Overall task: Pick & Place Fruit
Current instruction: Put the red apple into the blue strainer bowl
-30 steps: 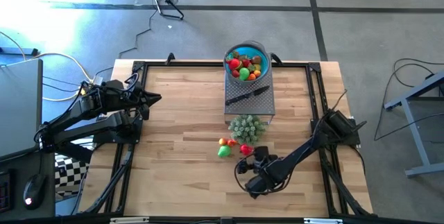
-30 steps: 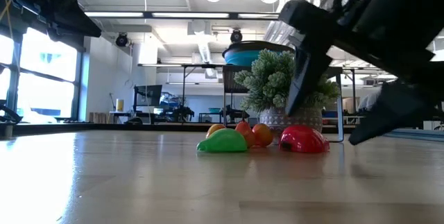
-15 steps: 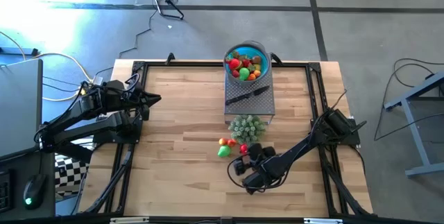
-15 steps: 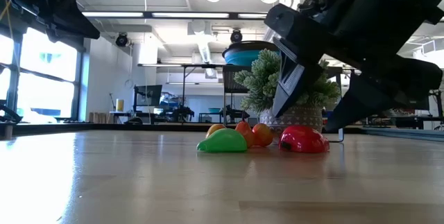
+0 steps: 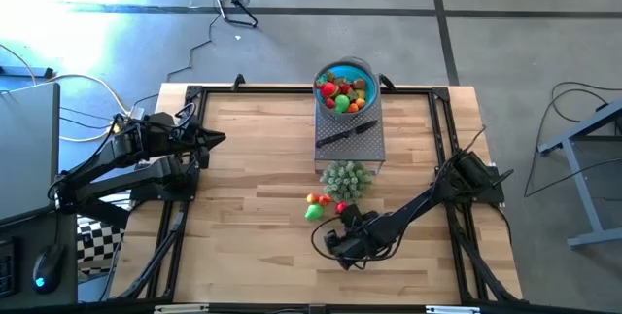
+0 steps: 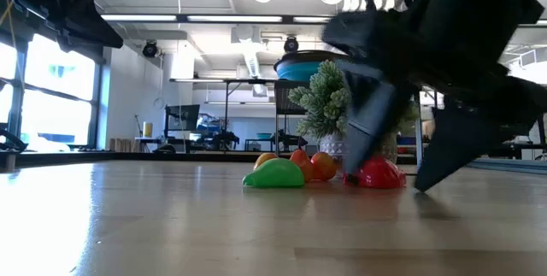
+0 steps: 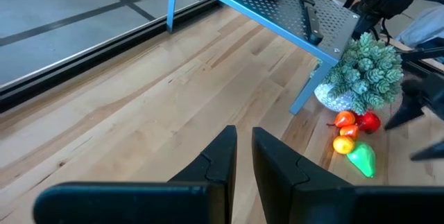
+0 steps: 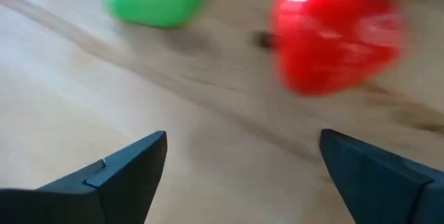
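Note:
Several small toy fruits lie on the wooden table near its middle: a green one [image 5: 311,213], an orange one [image 5: 313,198] and a red one [image 5: 342,208], which also shows in the right wrist view [image 8: 333,33]. More fruits fill the blue bowl [image 5: 345,88], which stands on the far end of a grey perforated stand [image 5: 350,144]. My right gripper [image 8: 243,141] hangs open, slanting down over the table, just on the near side of the red fruit and touching nothing. My left gripper [image 5: 216,139] is slightly open and held above the table's far left.
A pale green bushy cluster [image 5: 345,180] stands just behind the loose fruits, against the stand's near end. A black-handled knife [image 5: 345,134] lies on the stand. Bare wood lies to the left of and nearer than the fruits. A black frame runs along the table's edges.
My right gripper has rolled about its own axis and swung its fingers a little toward the table's left, staying open on the near side of the red fruit. The fruits have not moved.

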Motion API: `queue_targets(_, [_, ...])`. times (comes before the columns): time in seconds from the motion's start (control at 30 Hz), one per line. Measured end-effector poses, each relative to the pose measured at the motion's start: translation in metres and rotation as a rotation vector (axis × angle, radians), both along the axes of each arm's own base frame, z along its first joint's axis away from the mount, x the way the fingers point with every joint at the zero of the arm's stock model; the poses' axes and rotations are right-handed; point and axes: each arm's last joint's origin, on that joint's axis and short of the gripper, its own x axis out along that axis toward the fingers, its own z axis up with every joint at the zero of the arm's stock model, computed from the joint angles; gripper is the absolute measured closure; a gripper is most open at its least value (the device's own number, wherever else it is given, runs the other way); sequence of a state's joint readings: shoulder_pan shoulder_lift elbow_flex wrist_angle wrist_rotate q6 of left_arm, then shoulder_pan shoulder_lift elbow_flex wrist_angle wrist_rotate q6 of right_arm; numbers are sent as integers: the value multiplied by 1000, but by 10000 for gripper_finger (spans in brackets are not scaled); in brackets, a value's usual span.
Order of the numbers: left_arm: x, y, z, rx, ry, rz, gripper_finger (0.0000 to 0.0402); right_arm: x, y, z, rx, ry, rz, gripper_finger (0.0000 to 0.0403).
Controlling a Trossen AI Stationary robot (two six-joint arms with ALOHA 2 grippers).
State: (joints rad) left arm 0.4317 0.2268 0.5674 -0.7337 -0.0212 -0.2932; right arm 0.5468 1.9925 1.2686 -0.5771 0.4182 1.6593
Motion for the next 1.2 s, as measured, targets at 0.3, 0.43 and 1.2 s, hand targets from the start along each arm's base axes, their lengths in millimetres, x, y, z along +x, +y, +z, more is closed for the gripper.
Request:
queue_targets(0.3, [0, 0, 0, 0, -1, 0, 358, 18, 5, 18, -51, -326, -79, 32])
queue_targets(0.43, [0, 0, 0, 0, -1, 0, 358, 24, -5, 19, -71, -334, -112, 32])
queue_targets(1.2, [0, 0, 0, -1, -2, -3, 358, 20, -32, 4, 34, -80, -192, 32])
